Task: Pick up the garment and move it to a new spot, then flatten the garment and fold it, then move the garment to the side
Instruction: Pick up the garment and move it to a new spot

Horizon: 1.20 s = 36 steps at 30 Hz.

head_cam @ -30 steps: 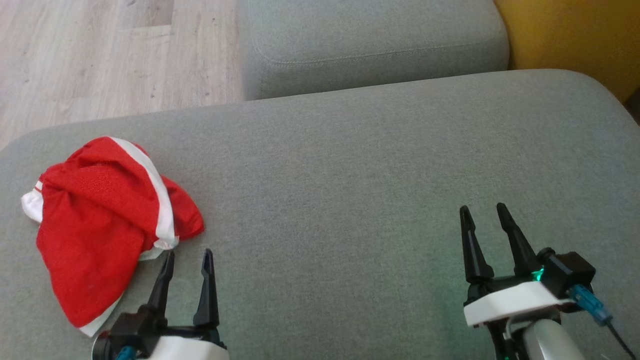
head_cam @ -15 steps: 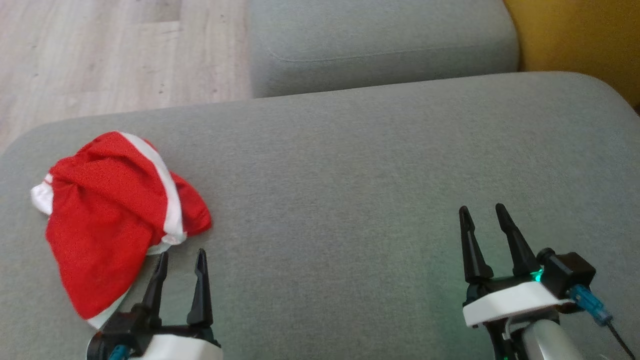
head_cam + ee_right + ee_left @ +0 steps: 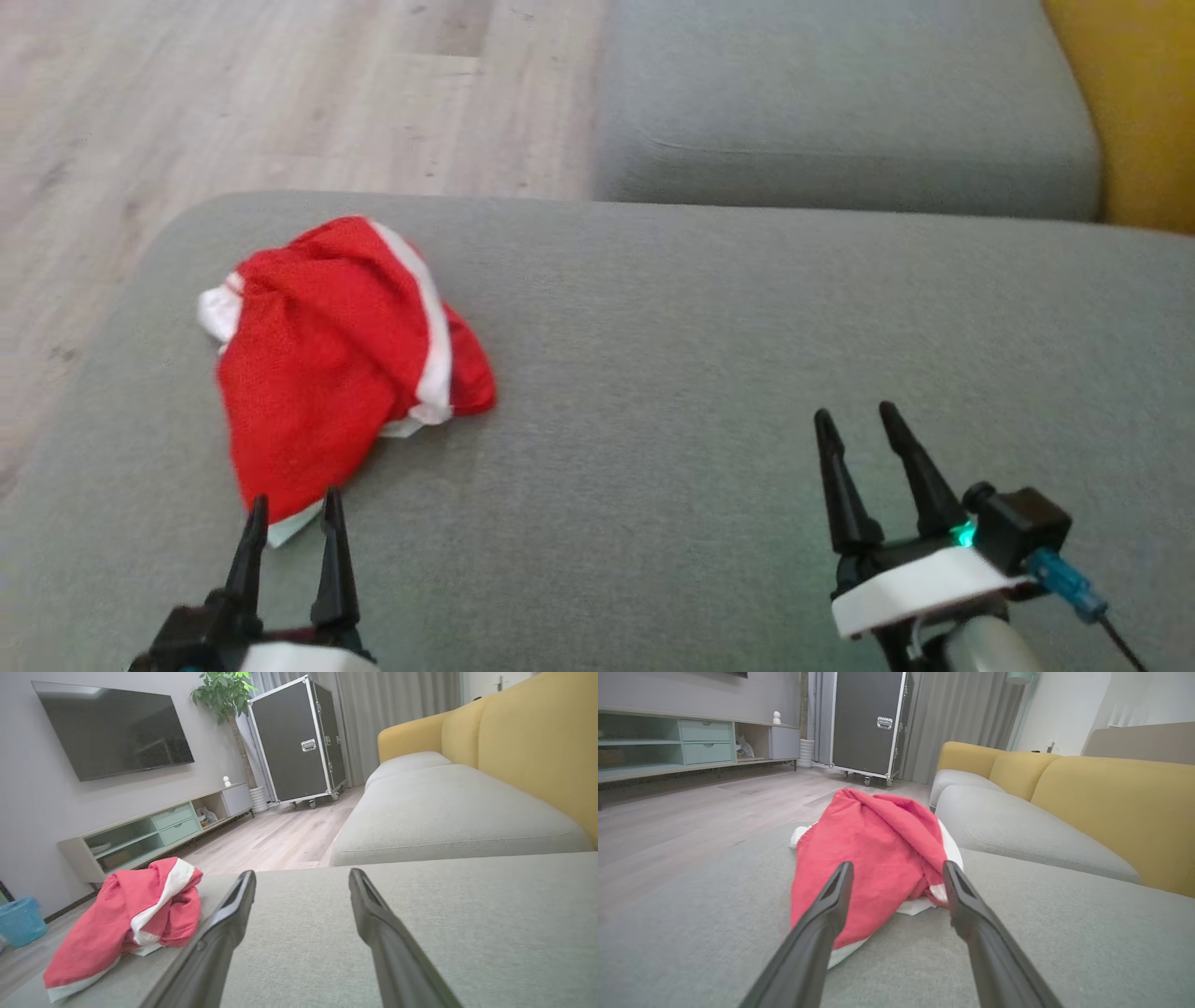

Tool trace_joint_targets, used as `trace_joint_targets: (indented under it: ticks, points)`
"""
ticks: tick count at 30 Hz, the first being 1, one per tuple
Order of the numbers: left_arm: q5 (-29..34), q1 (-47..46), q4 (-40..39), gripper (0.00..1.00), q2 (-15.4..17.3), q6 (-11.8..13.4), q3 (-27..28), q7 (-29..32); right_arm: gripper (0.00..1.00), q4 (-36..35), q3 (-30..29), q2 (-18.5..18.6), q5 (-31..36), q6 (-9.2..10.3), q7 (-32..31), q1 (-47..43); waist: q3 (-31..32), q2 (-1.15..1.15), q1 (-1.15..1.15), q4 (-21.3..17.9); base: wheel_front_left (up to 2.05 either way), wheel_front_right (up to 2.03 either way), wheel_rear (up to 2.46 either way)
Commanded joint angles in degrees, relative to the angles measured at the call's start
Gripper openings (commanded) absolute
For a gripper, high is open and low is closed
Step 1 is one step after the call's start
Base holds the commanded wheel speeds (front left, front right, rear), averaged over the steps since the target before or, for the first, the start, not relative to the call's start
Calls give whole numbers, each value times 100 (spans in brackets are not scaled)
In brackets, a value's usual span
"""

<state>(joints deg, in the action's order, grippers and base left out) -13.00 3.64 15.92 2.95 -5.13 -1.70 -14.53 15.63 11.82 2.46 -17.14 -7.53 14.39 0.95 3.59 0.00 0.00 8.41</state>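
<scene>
Hovering low over the grey sofa cushion (image 3: 700, 373), the left hand (image 3: 294, 497) had its two dark fingers spread wide and held nothing. Its tips were at the garment (image 3: 327, 373), by the near white hem; whether they touched could not be told. The right hand (image 3: 855, 412) was likewise parted and empty, well apart from the cloth on the bare right side of the cushion.

Garment: red with white trim, crumpled in a heap on the cushion's left part, near the edge that drops to the wood floor (image 3: 233, 93).

Risks, as judged:
- Cloth lay in several overlapping folds. A pinch at the hem would likely catch one layer only, so it would lift as a dangling bunch and be harder to flatten.
- A forward push with the fingers apart could shove the heap along rather than grip it. The floor edge is near on that side, so the garment might slide off.
- A low approach could dig the fingertips into the soft upholstery and snag it.

Surface: woven grey fabric, slightly rounded, soft-looking, with plenty of bare room to the right for laying out.

Room: a second cushion (image 3: 840, 121) beyond, yellow backrest (image 3: 1139, 112), wall television (image 3: 121, 732), low cabinet (image 3: 154, 830), wheeled flight case (image 3: 299, 742), plant (image 3: 224, 690), grey curtains (image 3: 962, 718), blue bin (image 3: 18, 919).
</scene>
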Motion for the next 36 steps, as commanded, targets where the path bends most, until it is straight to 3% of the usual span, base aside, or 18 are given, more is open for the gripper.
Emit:
trace_joint_targets:
  ticks: [1, 12, 20, 26, 36]
  points:
    - [69, -73, -169, 100, -7, -34, 223, -47, 100, -173, 197, 42, -54, 4, 61, 99, 120, 0, 0, 281, 0, 0, 0]
    - [128, 134, -252, 100, -7, -82, 441, -47, 100, -132, 379, 42, -187, 4, 61, 10, 226, 0, 0, 718, 0, 0, 0]
    - [258, 15, -317, 100, 79, -86, 539, -47, 100, -81, 379, 42, -292, 4, 61, 71, 52, 0, 0, 578, 0, 0, 0]
    - [572, -820, 4, 100, 608, -156, 302, 164, 100, -151, 342, 42, -228, 4, 61, 187, -307, 0, 0, 349, 0, 0, 0]
    - [309, -3393, 1159, 100, 1841, -234, -919, 2489, 100, -207, 201, 42, -38, 4, 61, 630, -1239, 0, 0, -36, 0, 0, 0]
